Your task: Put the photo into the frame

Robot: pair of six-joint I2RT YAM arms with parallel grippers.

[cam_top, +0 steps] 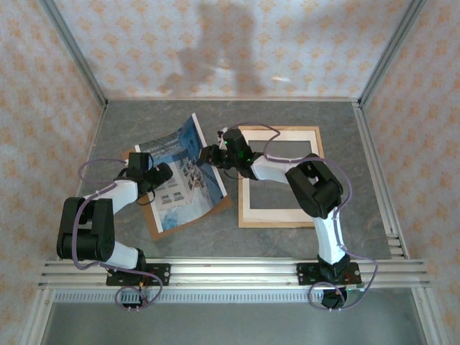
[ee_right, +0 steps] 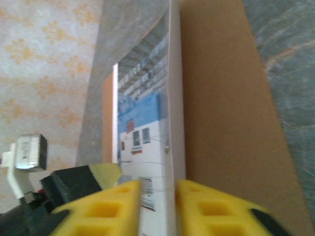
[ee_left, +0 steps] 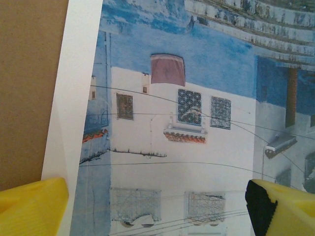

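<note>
Grey, stone-patterned worktop (cam_top: 302, 115), enclosed by walls with an orange floral print (cam_top: 144, 43); both arm bases are bolted to an aluminium rail (cam_top: 237, 269) at the near edge.

Item 1: the photo (cam_top: 180, 194), a print of a white building with grilled windows under blue sky. It is left of centre, on top of a plain brown backing board (cam_top: 224, 204). Its left part lies flat on the board; its right side is raised and curled upward (the far corner stands highest). It is not in the frame. The left wrist view shows the print (ee_left: 197, 147) face up at close range, with its white margin and the board (ee_left: 24, 73) beyond that margin.

Item 2: the frame (cam_top: 279, 221), light wood strips, lying flat on the worktop right of centre, just beside the photo and the board. The right arm crosses above its left portion.

Item 3: left end effector (cam_top: 162, 176), poised over the flat part of the photo, yellow fingers spread wide (ee_left: 155, 206), gripping nothing.

Item 4: right end effector (cam_top: 208, 154), at the raised right edge of the photo. In its wrist view the yellow fingers (ee_right: 118, 206) sit close together with the photo (ee_right: 142, 132) edge-on between them, pinched and held up; the brown board (ee_right: 221, 123) lies to the right of the print.
</note>
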